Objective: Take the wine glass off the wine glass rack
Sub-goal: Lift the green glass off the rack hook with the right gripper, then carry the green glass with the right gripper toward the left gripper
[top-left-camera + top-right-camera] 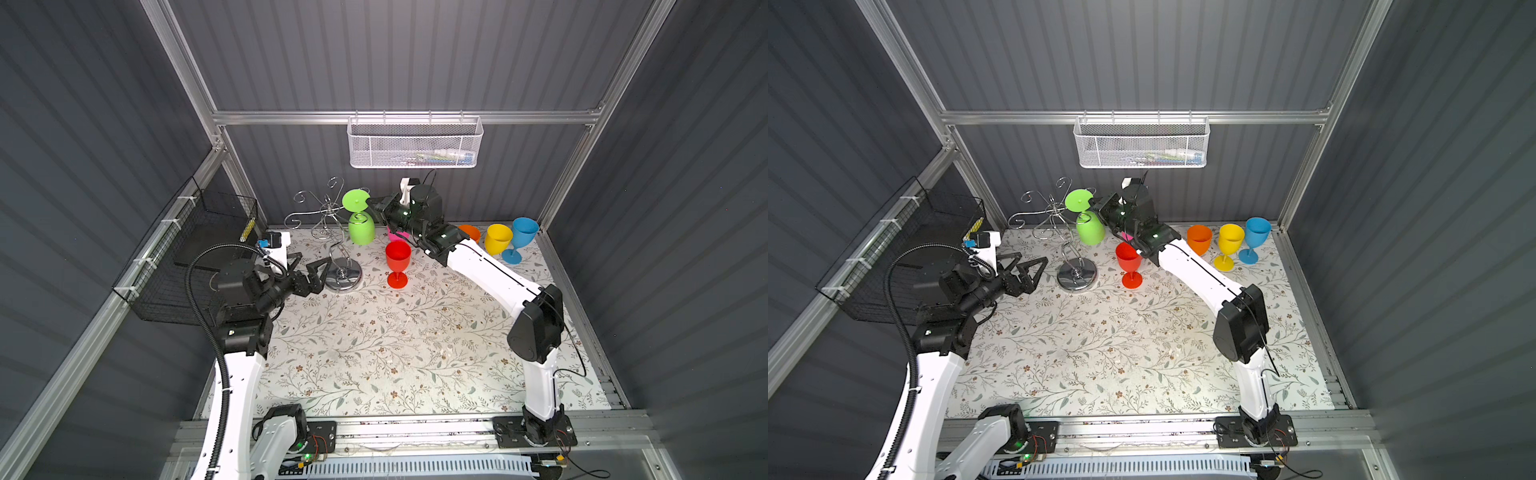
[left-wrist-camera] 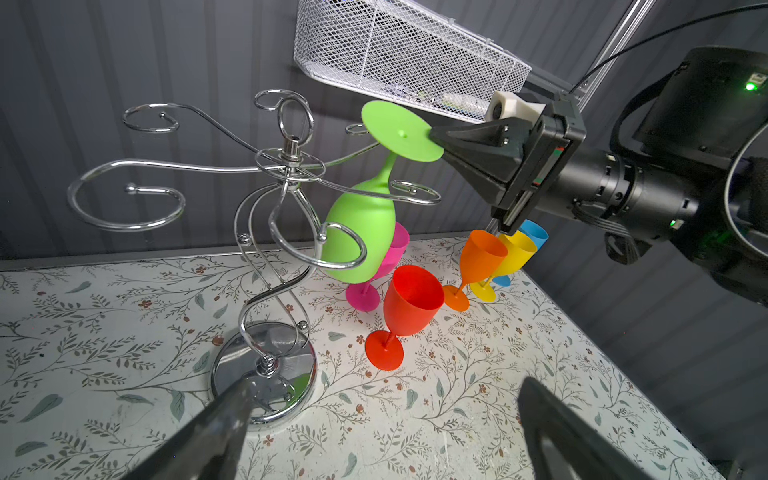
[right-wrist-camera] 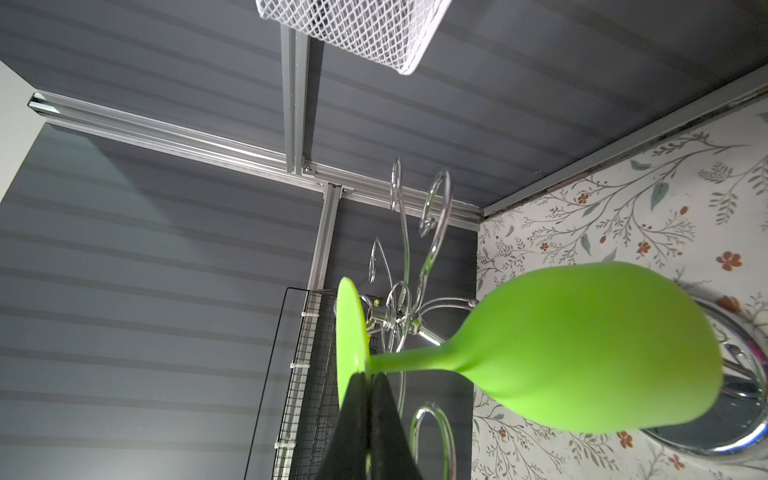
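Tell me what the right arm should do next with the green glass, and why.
Probably draw it away from the wine glass rack: the right gripper is shut on the foot of the green wine glass, whose tilted bowl hangs beside a curled arm, with the red glass nearby.

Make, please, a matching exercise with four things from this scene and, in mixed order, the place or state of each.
Things:
1. green glass
2. red glass
3. left gripper
4. white basket

Places and states:
a. hangs on the back rail
b. open, near the base of the rack
c. upside down, tilted, foot pinched by the right gripper
d. upright on the table

Pairs: 1-c, 2-d, 3-b, 4-a
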Available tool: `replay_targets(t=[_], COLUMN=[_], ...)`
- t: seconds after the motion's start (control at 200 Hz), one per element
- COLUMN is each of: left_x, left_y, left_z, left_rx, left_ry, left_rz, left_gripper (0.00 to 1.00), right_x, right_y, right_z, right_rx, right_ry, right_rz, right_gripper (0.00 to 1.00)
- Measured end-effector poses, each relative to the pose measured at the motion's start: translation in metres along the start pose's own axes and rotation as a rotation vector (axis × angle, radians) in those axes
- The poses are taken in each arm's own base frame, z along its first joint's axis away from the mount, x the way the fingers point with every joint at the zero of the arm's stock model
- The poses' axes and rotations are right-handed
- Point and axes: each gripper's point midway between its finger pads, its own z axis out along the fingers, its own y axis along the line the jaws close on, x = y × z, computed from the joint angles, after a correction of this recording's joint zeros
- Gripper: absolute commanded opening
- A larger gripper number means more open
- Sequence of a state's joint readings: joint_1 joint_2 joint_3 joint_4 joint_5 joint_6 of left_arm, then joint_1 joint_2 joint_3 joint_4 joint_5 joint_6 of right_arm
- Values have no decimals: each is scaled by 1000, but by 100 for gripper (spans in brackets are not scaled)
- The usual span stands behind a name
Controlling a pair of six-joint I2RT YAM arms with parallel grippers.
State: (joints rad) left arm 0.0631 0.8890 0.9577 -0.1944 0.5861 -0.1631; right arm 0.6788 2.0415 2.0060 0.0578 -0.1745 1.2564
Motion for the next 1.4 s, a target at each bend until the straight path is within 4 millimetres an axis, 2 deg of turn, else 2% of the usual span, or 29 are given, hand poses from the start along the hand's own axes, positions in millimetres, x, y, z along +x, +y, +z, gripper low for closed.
replay_targets(t=[0.2,0.36,0.57,0.855,1.066,1.256,1.396], left_x=[2,5,6,8,11,16,21], left_y=[-1,-2,-2,-2,-1,9,18], left_z=[1,2,3,4,6,8,5], left_rx=[-2,-3,-8,-17,-32,-88,-155], left_ry=[8,16,22,29,38,64,83], left_rz=[0,5,7,12,8,-69,-178], left_gripper=[100,100,100,100,100,98,98], right_x=[-12,-15,-25,-49,-55,-43,-23], right_y=[-5,-16,-13,12,24,32,35], right_z=[-2,-7,-27,-66,-101,-144,-183], right_rx=[5,25,25,-26,-43,-56,-71], right_ry=[-19,-26,-46,-107,-134,-127,-107], right_rz=[2,5,4,-18,-61,-159,-268], right_gripper=[0,0,0,0,0,0,0])
